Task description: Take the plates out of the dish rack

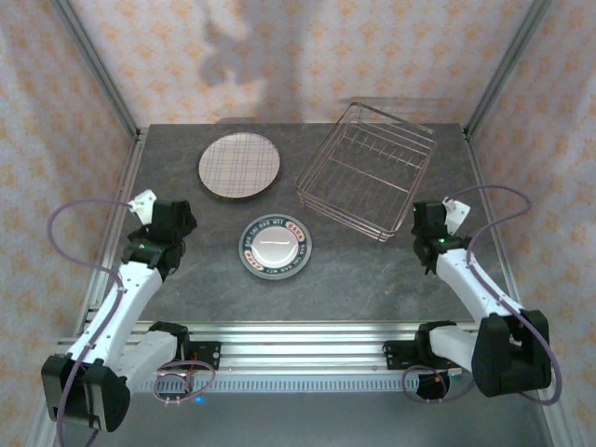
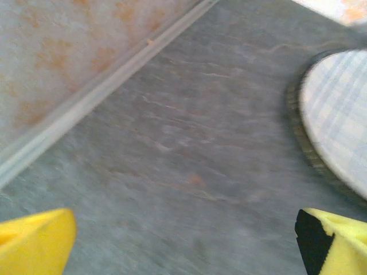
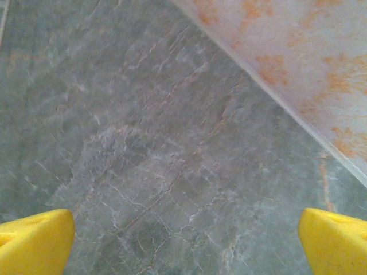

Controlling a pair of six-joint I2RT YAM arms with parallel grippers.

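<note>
Now both arms are hovering low over the table with jaws spread wide and nothing held, while the plates are lying flat outside the dish rack [image 1: 341, 209].

Detail: the plaid plate [image 1: 239, 166] is sitting near the left gripper [image 1: 177, 222], ahead and inward; the dark-rimmed plate [image 1: 275, 248] is resting between the arms, apart from both; the rack, showing no plates, is standing just ahead of the right gripper [image 1: 421, 216]. Both plates are looking stiff, glossy, likely slippery and breakable, so pinching the raised rim is seeming the best hold.
</note>
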